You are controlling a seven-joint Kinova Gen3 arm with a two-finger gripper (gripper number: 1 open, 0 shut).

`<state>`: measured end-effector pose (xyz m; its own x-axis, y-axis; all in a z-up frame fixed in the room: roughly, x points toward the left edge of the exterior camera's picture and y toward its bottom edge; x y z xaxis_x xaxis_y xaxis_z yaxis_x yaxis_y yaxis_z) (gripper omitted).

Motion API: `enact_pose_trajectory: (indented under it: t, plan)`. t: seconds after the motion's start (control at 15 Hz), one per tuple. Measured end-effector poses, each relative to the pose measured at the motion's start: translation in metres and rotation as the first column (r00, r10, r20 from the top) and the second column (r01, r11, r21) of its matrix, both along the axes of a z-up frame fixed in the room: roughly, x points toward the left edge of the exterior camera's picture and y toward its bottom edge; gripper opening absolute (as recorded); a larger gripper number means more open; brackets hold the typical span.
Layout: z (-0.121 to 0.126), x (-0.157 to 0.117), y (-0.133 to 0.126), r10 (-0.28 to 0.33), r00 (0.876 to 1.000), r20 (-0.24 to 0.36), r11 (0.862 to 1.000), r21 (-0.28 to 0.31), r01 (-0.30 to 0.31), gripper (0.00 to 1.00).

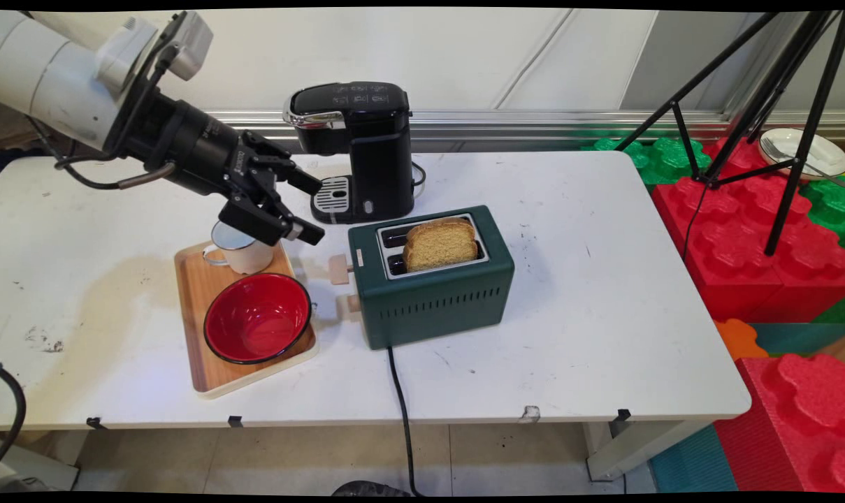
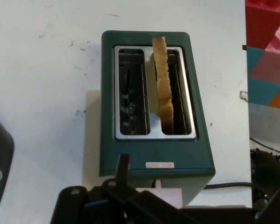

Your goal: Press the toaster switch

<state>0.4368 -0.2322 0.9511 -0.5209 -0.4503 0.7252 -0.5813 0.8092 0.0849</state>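
My black gripper [image 1: 316, 209] hangs open above the table, just left of a dark green toaster [image 1: 436, 300], with nothing between its fingers. A slice of brown bread [image 1: 441, 244] stands upright in the toaster's nearer slot and sticks out of the top. The other slot [image 2: 132, 91] is empty. Two pale wooden levers [image 1: 340, 269] stick out of the toaster's left end, toward the gripper. In the hand view the toaster [image 2: 154, 154] lies straight ahead, with the bread [image 2: 162, 84] edge-on in the right slot. A white mug [image 1: 240, 251] sits right under the gripper.
The mug and a red bowl [image 1: 258, 318] stand on a wooden tray [image 1: 198, 307]. A black coffee machine [image 1: 359, 150] stands behind the gripper. The toaster's black cord [image 1: 401, 419] runs off the front edge. A tripod [image 1: 778, 105] and foam blocks [image 1: 744, 230] stand at the right.
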Motion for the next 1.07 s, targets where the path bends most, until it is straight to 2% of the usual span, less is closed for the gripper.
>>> enact_pose_trajectory:
  t: [0.2, 0.27, 0.73, 1.07]
  plan:
    - [-0.001, 0.002, 0.003, 0.004, 1.0, 0.004, 1.0, -0.003, -0.004, 1.0]
    - [-0.002, 0.003, 0.004, 0.006, 1.0, 0.006, 1.0, -0.004, -0.006, 0.0]
    - [-0.008, 0.004, 0.007, 0.022, 1.0, 0.016, 1.0, -0.01, -0.022, 0.0]
    - [-0.022, 0.002, 0.008, 0.02, 0.999, 0.028, 1.0, -0.011, -0.02, 0.0]
